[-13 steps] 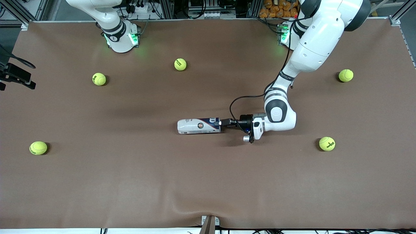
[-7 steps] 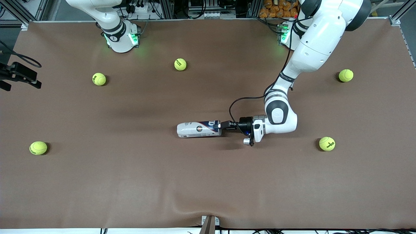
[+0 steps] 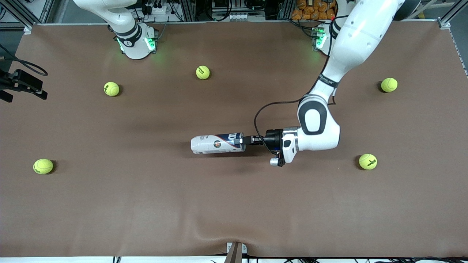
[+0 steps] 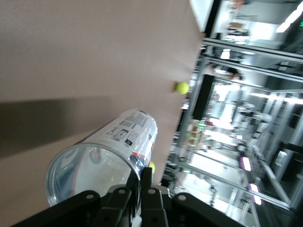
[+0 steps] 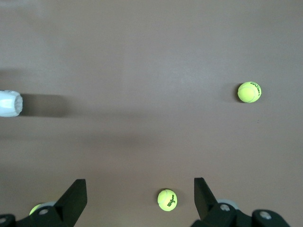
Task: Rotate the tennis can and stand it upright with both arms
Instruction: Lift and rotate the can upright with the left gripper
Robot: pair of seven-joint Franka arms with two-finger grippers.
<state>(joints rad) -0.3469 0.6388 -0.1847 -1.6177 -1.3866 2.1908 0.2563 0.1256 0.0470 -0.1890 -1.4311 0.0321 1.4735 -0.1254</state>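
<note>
Silvery-white with a dark blue band, the tennis can hung near the middle of the frame above the brown bench, its long axis running across the picture and its open rim pointing at the left hand. That hand, reaching in level from the frame's right, was pinched shut on the can's rim wall. The right hand, far nearer the frame's left edge, waited spread wide over bare bench, holding nothing.
</note>
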